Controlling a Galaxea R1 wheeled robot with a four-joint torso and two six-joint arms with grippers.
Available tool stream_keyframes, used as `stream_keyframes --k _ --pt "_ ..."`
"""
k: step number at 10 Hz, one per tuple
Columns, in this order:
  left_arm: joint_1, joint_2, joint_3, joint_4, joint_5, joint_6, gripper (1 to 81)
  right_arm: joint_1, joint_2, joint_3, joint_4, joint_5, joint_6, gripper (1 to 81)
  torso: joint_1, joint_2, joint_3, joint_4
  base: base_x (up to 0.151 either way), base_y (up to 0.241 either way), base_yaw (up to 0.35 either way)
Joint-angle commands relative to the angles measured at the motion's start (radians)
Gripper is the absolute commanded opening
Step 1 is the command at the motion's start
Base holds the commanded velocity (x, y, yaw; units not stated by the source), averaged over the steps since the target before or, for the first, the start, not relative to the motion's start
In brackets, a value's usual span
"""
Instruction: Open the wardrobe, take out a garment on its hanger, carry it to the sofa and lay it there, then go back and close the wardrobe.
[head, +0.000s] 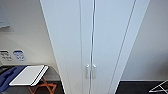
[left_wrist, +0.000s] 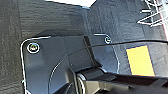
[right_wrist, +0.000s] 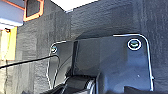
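White wall is filling the background of the head view. At lower left, a white tray (head: 29, 74) is resting on an orange folding stand (head: 42, 87). At centre, the wardrobe (head: 92, 42) is standing with both doors closed, handles (head: 90, 71) side by side. Claw state on either arm: cannot tell; wrist views are looking down on dark carpet (left_wrist: 15, 30).

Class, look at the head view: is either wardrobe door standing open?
No, both doors of the wardrobe sit flush, with the two handles side by side at the middle seam.
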Motion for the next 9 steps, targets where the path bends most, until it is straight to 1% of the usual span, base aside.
stream_keyframes --k 1,5,9 --pt "-0.100 -0.100 0.112 -0.018 0.045 -0.005 81.1 0.096 -0.076 0.094 0.015 -0.059 0.000 81.1 0.000 0.000 0.000 0.000 0.000 0.000 0.000" --pt "-0.171 -0.197 0.275 -0.021 0.048 -0.005 81.1 0.174 -0.157 0.240 0.015 -0.059 0.000 81.1 0.000 0.000 0.000 0.000 0.000 0.000 0.000" --pt "-0.249 -0.249 0.355 -0.018 0.065 -0.006 81.1 0.258 -0.203 0.348 0.015 -0.059 0.000 81.1 0.000 0.000 -0.001 0.000 0.000 0.000 0.000"
